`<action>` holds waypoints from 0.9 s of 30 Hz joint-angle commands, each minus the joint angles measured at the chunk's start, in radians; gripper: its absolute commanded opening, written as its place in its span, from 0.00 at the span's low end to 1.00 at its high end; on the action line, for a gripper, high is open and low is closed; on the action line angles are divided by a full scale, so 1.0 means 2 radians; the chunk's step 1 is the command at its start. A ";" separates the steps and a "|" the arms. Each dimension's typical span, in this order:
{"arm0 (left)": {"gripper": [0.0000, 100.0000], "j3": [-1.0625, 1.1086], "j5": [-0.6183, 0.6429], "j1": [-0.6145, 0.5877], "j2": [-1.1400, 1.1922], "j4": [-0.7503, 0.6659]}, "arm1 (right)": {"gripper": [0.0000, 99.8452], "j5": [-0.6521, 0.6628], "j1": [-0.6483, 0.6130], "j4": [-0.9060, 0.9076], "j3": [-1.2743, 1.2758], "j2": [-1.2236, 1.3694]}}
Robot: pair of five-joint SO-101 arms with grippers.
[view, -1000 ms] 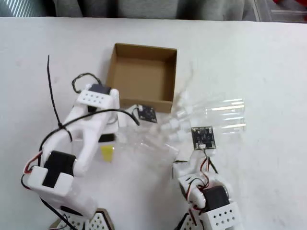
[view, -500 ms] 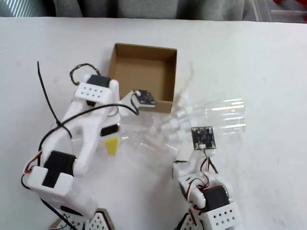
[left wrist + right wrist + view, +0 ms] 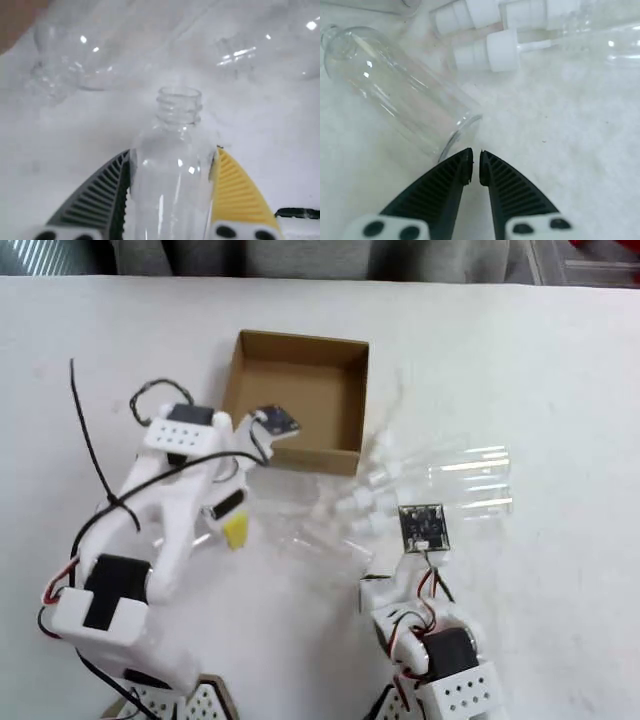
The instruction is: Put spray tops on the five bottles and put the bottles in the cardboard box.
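A clear, topless bottle [image 3: 178, 117] stands between the grey and yellow fingers of my left gripper [image 3: 172, 153], which is shut on its body. In the high view that gripper [image 3: 233, 525] sits just in front of the cardboard box [image 3: 295, 405], near its left corner. Another clear bottle [image 3: 400, 92] lies on its side just ahead of my right gripper [image 3: 475, 167], whose fingers are shut with nothing between them. White spray tops [image 3: 487, 50] with long tubes lie beyond that bottle. Inside, the box looks bare.
More clear bottles [image 3: 325, 538] lie on the white table between the two arms. Spray tops [image 3: 372, 502] and their tubes [image 3: 470, 472] spread out to the right of the box. Black cables [image 3: 90, 440] loop off the left arm.
My left arm has swung back and to the left toward the box's near-left corner, carrying the bottle; its wrist has turned. The right arm has not moved.
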 commanded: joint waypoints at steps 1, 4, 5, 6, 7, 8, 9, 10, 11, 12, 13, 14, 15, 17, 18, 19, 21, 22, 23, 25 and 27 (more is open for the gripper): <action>0.13 0.041 0.008 -0.015 -0.006 -0.058 | 0.02 0.004 -0.005 0.008 0.002 0.000; 0.23 0.054 0.006 -0.031 -0.006 -0.077 | 0.02 0.004 -0.005 0.008 0.002 0.000; 0.23 0.054 0.006 -0.035 -0.006 -0.077 | 0.02 0.004 -0.005 0.008 0.002 0.000; 0.23 0.054 0.006 -0.036 -0.007 -0.078 | 0.02 0.004 -0.005 0.008 0.002 0.000; 0.23 0.053 0.005 -0.035 -0.009 -0.078 | 0.02 0.004 -0.005 0.008 0.002 0.000; 0.23 0.054 0.005 -0.033 -0.015 -0.077 | 0.02 0.004 -0.005 0.008 0.002 0.000; 0.23 0.054 0.005 -0.033 -0.025 -0.076 | 0.02 0.004 -0.005 0.008 0.002 0.000; 0.23 0.054 0.005 -0.033 -0.037 -0.074 | 0.02 0.004 -0.005 0.008 0.002 0.000; 0.24 0.056 0.005 -0.033 -0.052 -0.073 | 0.02 0.004 -0.005 0.008 0.002 0.000; 0.24 0.057 0.005 -0.033 -0.069 -0.068 | 0.02 0.004 -0.005 0.008 0.002 0.000; 0.26 0.058 0.005 -0.034 -0.086 -0.061 | 0.02 0.004 -0.005 0.008 0.002 0.000; 0.29 0.058 0.006 -0.034 -0.102 -0.051 | 0.02 0.004 -0.005 0.008 0.002 0.000; 0.32 0.058 0.006 -0.034 -0.115 -0.041 | 0.02 0.004 -0.005 0.008 0.002 0.000; 0.37 0.058 0.005 -0.033 -0.136 -0.017 | 0.02 0.004 -0.005 0.008 0.002 0.000; 0.38 0.058 0.000 -0.033 -0.141 -0.009 | 0.02 0.004 -0.005 0.008 0.002 0.000; 0.38 0.058 -0.011 -0.032 -0.142 -0.005 | 0.02 0.004 -0.005 0.008 0.002 0.000; 0.37 0.058 -0.027 -0.033 -0.142 -0.005 | 0.02 0.003 -0.005 0.008 0.002 0.000; 0.37 0.059 -0.031 -0.035 -0.142 -0.006 | 0.02 0.003 -0.005 0.008 0.002 0.000; 0.37 0.061 -0.033 -0.036 -0.142 -0.007 | 0.02 0.003 -0.005 0.008 0.002 0.000; 0.37 0.066 -0.036 -0.040 -0.145 -0.007 | 0.02 0.003 -0.005 0.008 0.002 0.000; 0.37 0.062 -0.036 -0.043 -0.146 -0.007 | 0.02 0.003 -0.005 0.008 0.002 0.000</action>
